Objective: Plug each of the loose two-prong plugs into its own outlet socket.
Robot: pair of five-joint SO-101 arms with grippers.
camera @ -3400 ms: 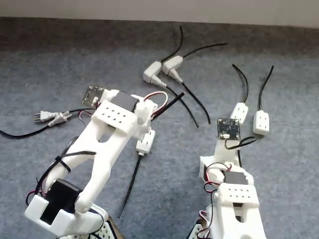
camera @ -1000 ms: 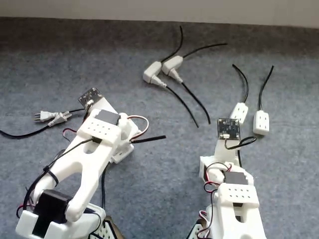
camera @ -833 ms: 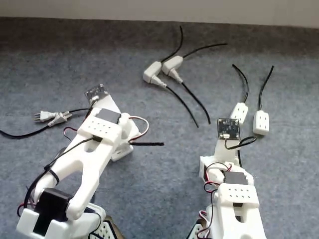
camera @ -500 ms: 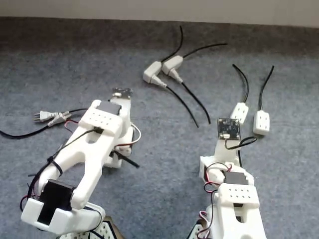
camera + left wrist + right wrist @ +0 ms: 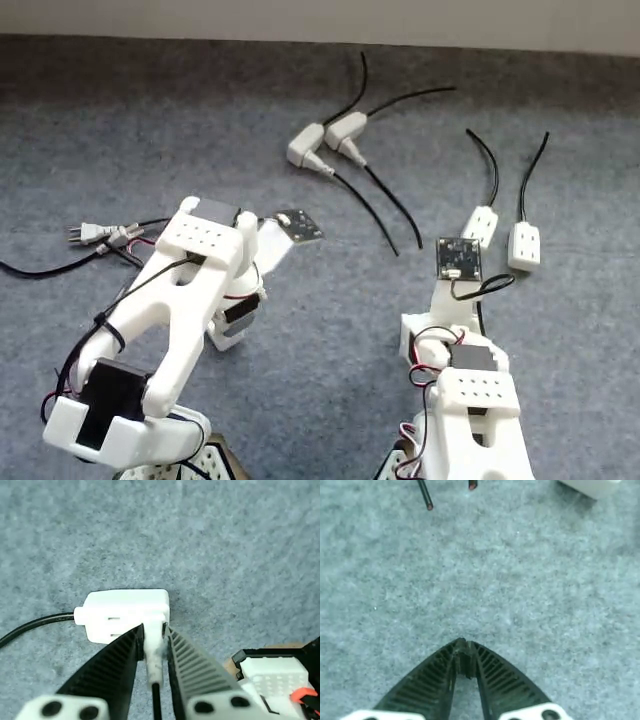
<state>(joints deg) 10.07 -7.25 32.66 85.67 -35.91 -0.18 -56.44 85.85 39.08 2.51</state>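
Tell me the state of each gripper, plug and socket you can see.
Left gripper: shut on white plug.
Right gripper: shut, empty.
White plug: tip against near socket.
Grey plug: lying loose.
Right sockets: no plugs in.
Top sockets: plugs seemingly in.

A grey carpet is spread out. Laid on it are a loose plug at the left and a socket beside a second socket at the right.
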